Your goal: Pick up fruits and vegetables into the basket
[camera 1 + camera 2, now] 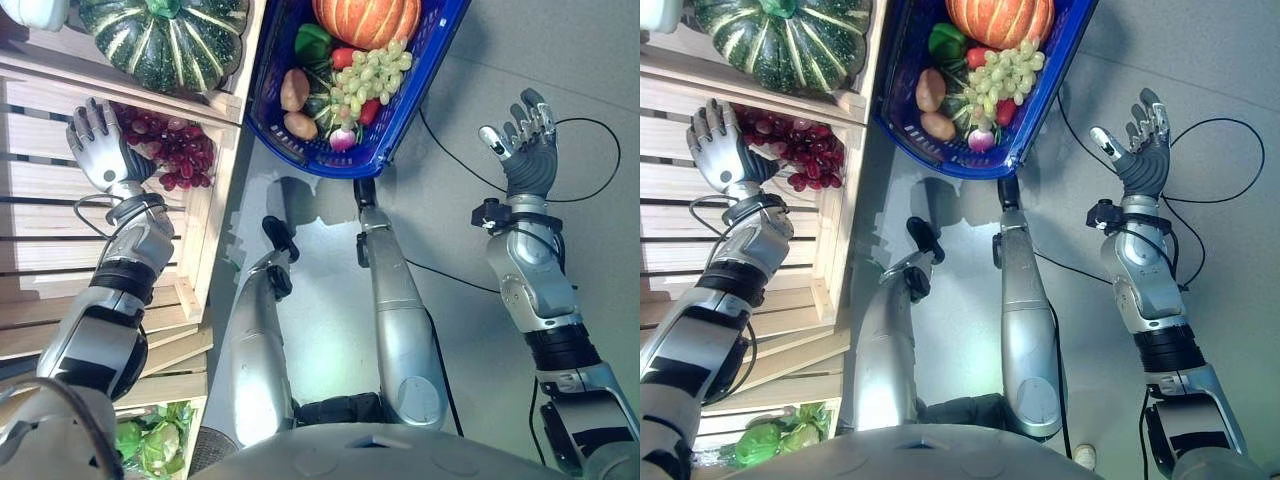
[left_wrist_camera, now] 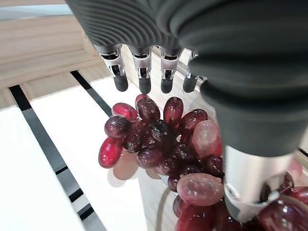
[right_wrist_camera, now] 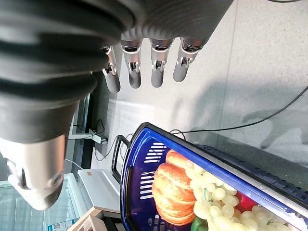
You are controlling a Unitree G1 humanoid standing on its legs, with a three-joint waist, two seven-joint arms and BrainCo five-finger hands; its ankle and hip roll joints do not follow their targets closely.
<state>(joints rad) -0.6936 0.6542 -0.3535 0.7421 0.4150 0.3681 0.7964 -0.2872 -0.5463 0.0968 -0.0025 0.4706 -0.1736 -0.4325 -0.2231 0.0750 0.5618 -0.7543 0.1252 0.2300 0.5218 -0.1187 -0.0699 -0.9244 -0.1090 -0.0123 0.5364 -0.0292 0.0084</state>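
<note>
A bunch of red grapes [image 1: 182, 150] lies in a wooden crate [image 1: 60, 200] on my left. My left hand [image 1: 100, 148] hovers over the bunch's left side, fingers [image 2: 140, 72] straight and open, with the grapes [image 2: 163, 139] beside the palm and the thumb beside them. The blue basket [image 1: 422, 80] stands ahead, raised above the floor. It holds an orange pumpkin [image 1: 366, 20], green grapes [image 1: 368, 72], a green pepper [image 1: 312, 42], potatoes [image 1: 294, 90] and a radish [image 1: 343, 137]. My right hand [image 1: 524, 140] is raised open and empty to the right of the basket.
A striped green pumpkin [image 1: 165, 40] sits on the wooden shelf beyond the grape crate. Leafy green vegetables [image 1: 150, 440] lie in a lower crate at the near left. Grey floor [image 1: 580, 60] spreads to the right of the basket.
</note>
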